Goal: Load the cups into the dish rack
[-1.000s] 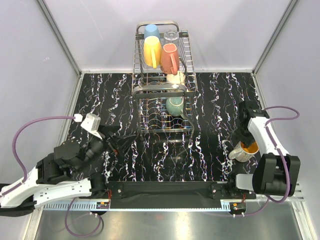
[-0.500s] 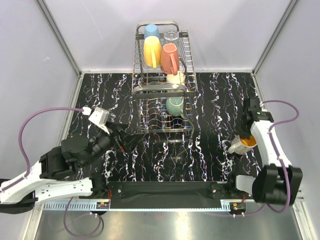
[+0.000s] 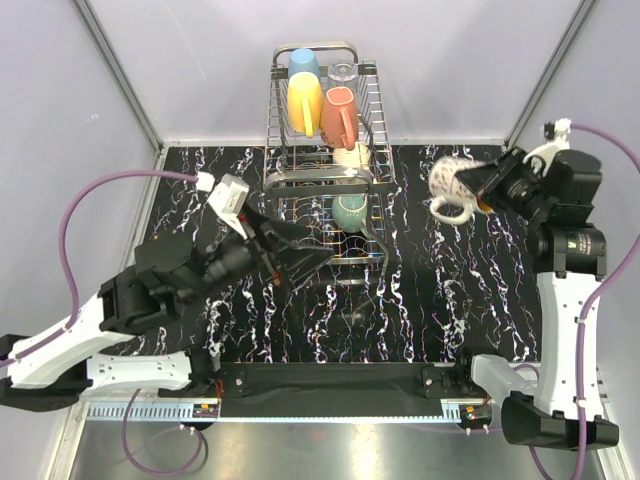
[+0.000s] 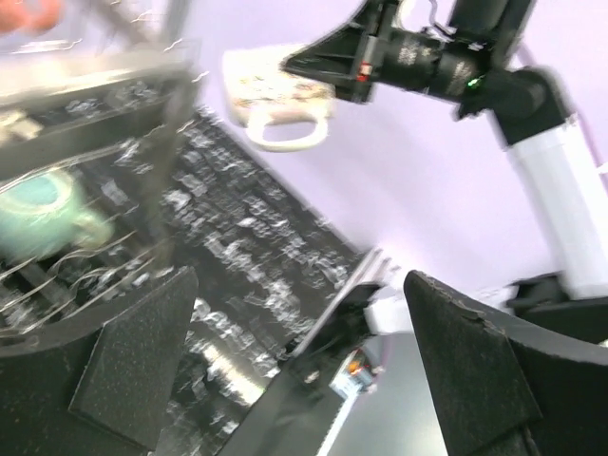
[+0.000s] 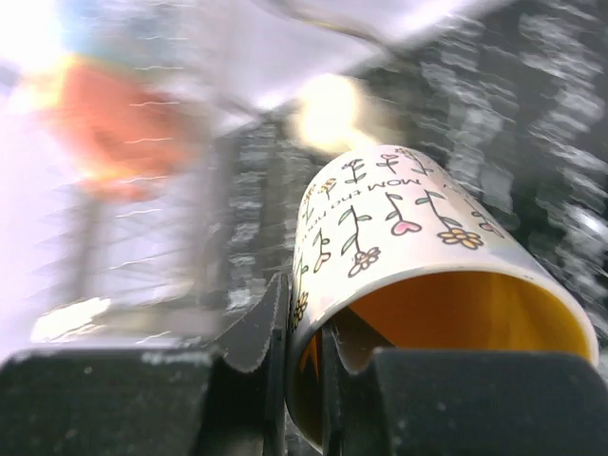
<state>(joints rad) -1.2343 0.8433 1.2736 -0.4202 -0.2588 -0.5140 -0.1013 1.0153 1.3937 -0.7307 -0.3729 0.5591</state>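
as my right gripper (image 3: 480,188) lifts the pinched mug (image 3: 450,180) into open air right of the dish rack (image 3: 325,150) — left gripper (image 3: 300,262) wide.

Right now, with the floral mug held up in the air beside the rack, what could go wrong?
1. The right end effector pinches the floral mug by its rim only, with the mug tipped sideways, so it could slip or swivel.
2. The dish rack has its upper shelf crowded by the yellow cup and salmon cup, so placing there risks a knock.
3. The left end effector, open, sits at the rack's lower front, so the arms might clash.
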